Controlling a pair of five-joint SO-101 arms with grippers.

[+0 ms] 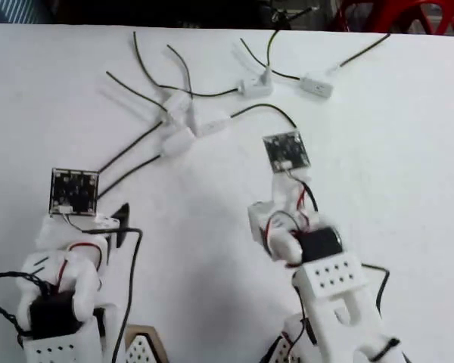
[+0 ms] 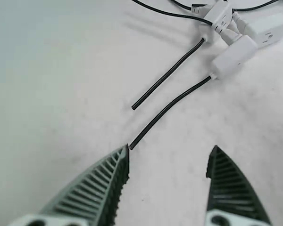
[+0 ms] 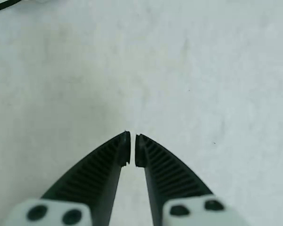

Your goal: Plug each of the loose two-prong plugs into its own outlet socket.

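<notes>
Left claw (image 2: 170, 149) apart, right claw (image 3: 132, 141) together, both empty. Your risk: plugs (image 1: 177, 141) lie bunched far centre, so grabbing one cord (image 2: 170, 110) drags neighbours

no readable text, labels, numbers or signs on anything

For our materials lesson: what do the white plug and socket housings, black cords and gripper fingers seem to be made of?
White housings: likely hard moulded plastic, smooth with crisp edges. Black cords: probably rubbery insulation, matte and gently curved. Fingers of the left gripper: likely printed plastic, ridged and dull.
</notes>
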